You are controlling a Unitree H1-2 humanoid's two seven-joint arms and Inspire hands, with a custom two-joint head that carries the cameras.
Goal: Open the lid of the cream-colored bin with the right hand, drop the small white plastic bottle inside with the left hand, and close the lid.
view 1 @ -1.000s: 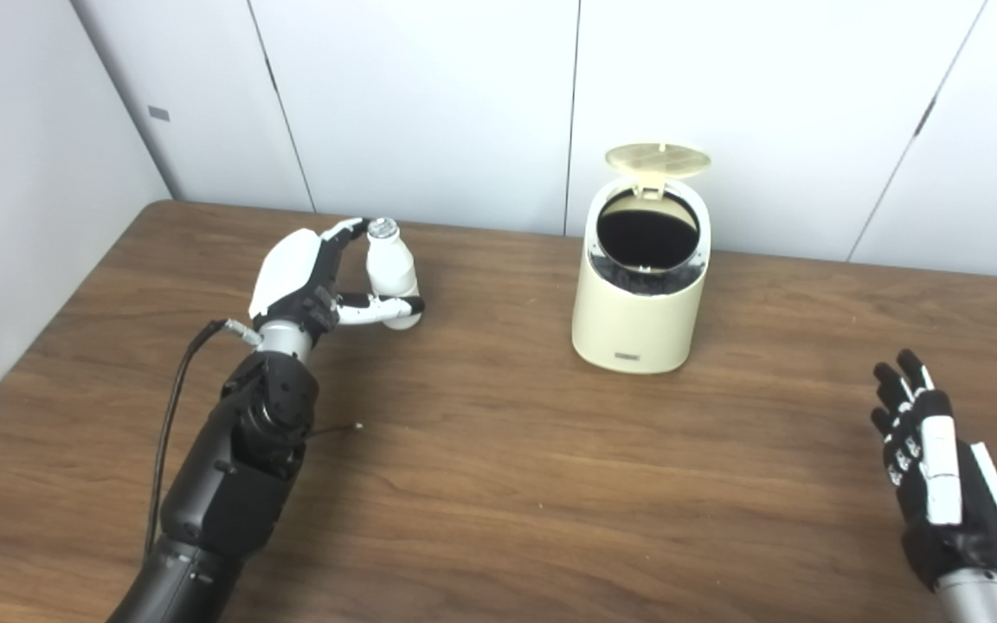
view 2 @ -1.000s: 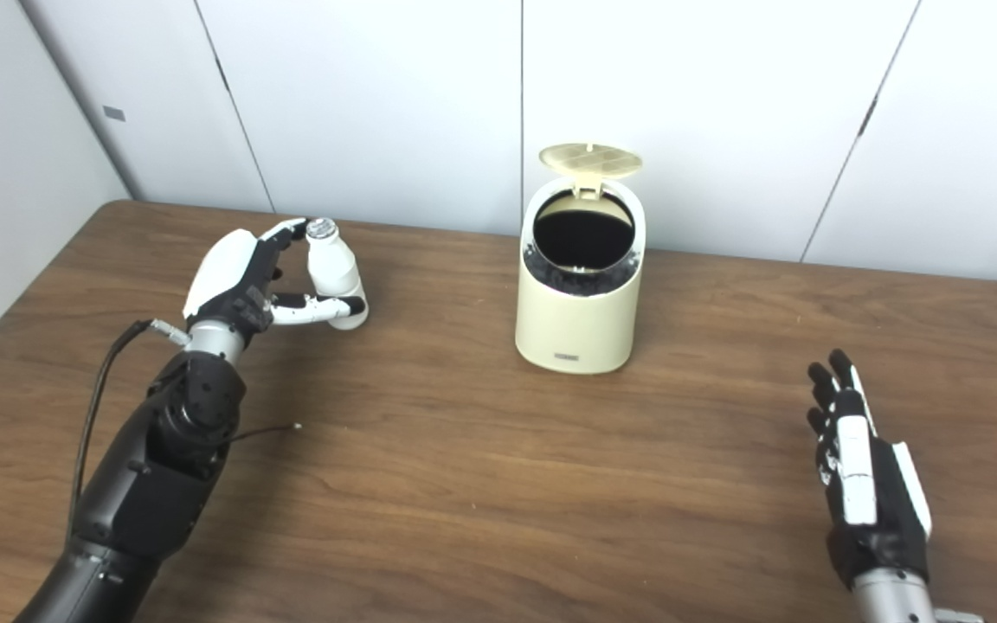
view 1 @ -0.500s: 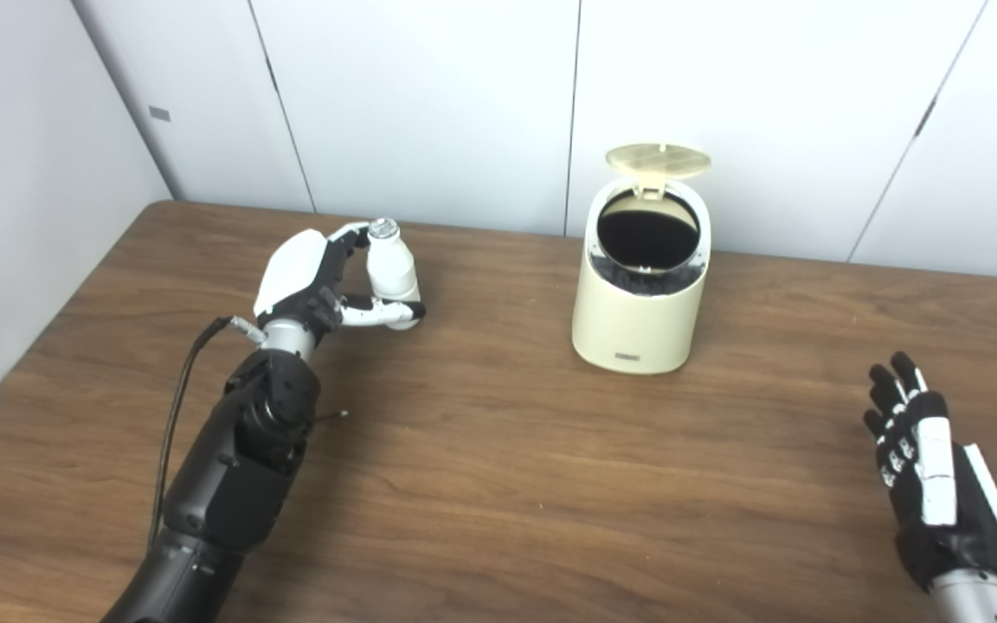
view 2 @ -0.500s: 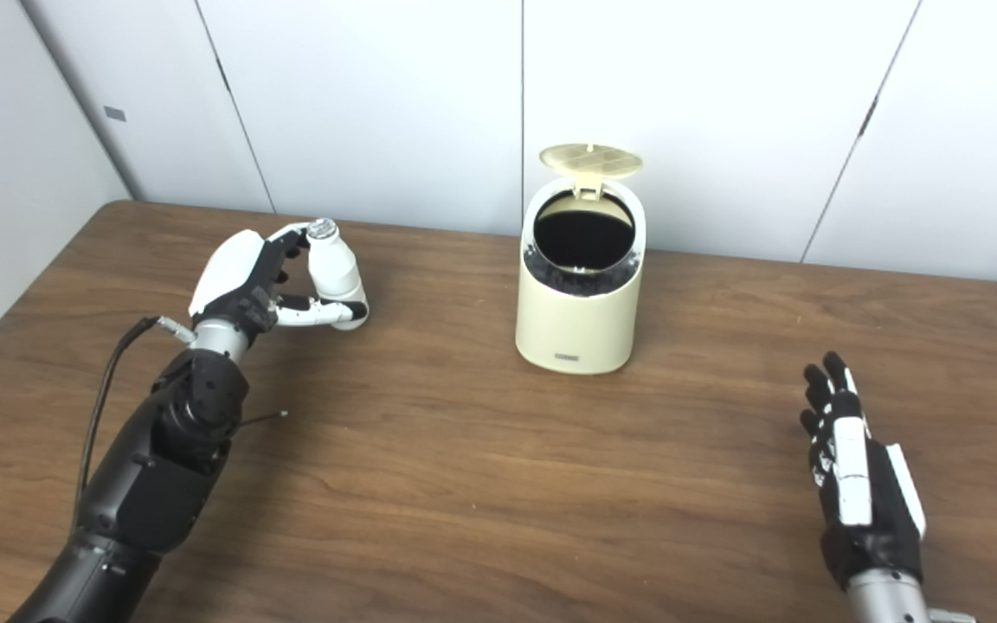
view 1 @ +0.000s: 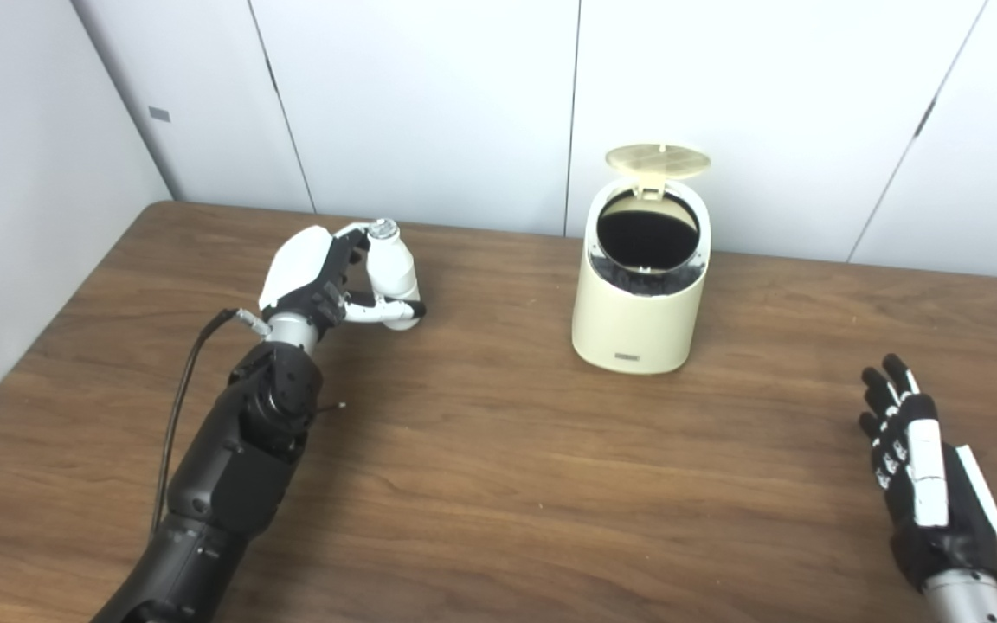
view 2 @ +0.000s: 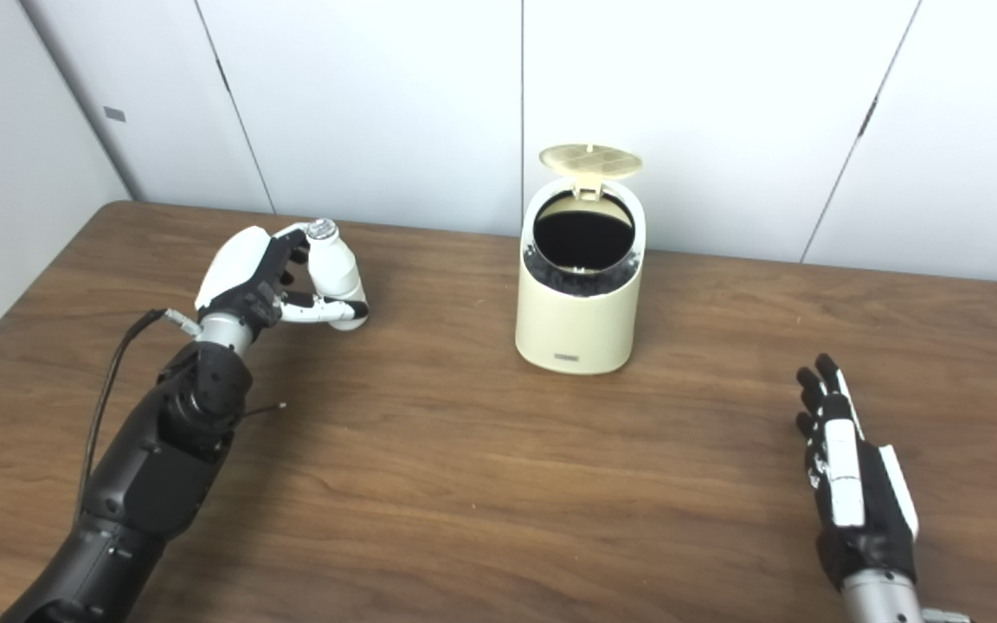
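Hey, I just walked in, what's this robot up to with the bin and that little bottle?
The bin stands at the back of the table with its lid flipped up, so the opening is clear. The left hand is wrapped around the small white bottle, which stands upright well to the left of the bin and has not gone in yet. The right hand waits open near the table's right front, holding nothing.

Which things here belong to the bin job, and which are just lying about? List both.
Job: cream-colored bin, its lid open; small white bottle in the left hand; right hand, open.

Lying about: nothing loose; only the wooden table and wall panels.
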